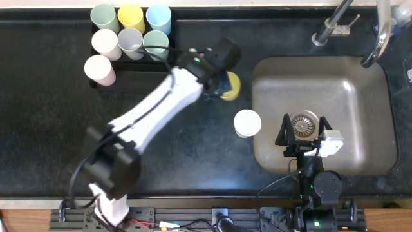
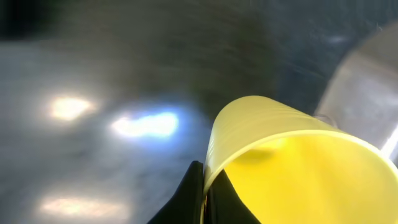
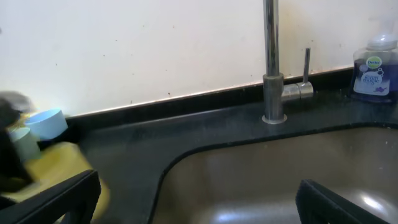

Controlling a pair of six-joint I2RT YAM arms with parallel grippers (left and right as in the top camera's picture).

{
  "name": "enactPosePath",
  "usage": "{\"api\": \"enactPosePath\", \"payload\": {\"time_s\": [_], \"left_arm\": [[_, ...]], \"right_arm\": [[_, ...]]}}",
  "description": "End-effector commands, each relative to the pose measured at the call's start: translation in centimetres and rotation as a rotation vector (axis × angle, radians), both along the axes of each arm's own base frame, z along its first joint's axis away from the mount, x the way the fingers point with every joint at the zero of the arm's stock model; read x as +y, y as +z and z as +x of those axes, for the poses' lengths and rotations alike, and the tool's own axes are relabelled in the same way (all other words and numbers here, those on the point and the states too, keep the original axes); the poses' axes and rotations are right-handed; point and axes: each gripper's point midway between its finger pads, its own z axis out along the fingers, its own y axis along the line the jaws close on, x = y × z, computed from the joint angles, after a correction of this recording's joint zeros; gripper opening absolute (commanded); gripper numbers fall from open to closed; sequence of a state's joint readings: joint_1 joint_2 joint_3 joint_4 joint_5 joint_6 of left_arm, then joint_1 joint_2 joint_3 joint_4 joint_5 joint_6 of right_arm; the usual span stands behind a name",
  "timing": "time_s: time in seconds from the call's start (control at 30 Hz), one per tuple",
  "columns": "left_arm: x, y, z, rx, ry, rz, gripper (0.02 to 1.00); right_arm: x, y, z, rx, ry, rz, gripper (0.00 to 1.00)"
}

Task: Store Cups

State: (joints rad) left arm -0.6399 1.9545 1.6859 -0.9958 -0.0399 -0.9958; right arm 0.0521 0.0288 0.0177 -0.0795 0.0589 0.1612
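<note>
My left gripper (image 1: 215, 80) is shut on the rim of a yellow cup (image 1: 230, 87), just left of the sink. In the left wrist view its two dark fingers (image 2: 194, 196) pinch the wall of the yellow cup (image 2: 292, 155), one inside and one outside. A black rack (image 1: 96, 29) at the back left holds several cups in green, yellow, blue and white. A pale pink cup (image 1: 100, 69) stands at the left of the rack's front row. A white cup (image 1: 247, 123) sits at the sink's left edge. My right gripper (image 1: 302, 132) hangs open over the sink basin, holding nothing.
The steel sink (image 1: 360, 84) takes up the right side, with a faucet (image 3: 270, 62) behind it and a purple soap bottle (image 3: 375, 68) at the back right. The dark counter (image 1: 51, 129) lies left of the sink.
</note>
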Motion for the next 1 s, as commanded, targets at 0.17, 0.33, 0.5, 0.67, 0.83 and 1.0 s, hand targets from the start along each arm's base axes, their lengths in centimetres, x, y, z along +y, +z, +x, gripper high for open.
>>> {"api": "enactPosePath", "payload": {"time_s": [0.17,0.33,0.5,0.67,0.83,1.0], "left_arm": [[16.8,8.6,1.3,-0.041,0.382,0.024,0.036],[21.7,7.0,0.5,0.058,0.511,0.02,0.038],[24.4,4.3,0.1,0.14,0.642,0.048,0.06],[25.7,3.1,1.1,0.142,0.677,0.051,0.06],[26.7,2.4,2.5,0.112,0.704,0.05,0.058],[26.8,1.6,3.6,0.094,0.705,0.046,0.058]], "right_arm": [[-0.1,-0.4,0.0,0.001,-0.005,0.007,0.998],[-0.1,-0.4,0.0,0.001,-0.005,0.007,0.998],[-0.1,-0.4,0.0,0.001,-0.005,0.007,0.998],[-0.1,-0.4,0.0,0.001,-0.005,0.007,0.998],[-0.1,-0.4,0.0,0.001,-0.005,0.007,0.996],[-0.1,-0.4,0.0,0.001,-0.005,0.007,0.998]]}}
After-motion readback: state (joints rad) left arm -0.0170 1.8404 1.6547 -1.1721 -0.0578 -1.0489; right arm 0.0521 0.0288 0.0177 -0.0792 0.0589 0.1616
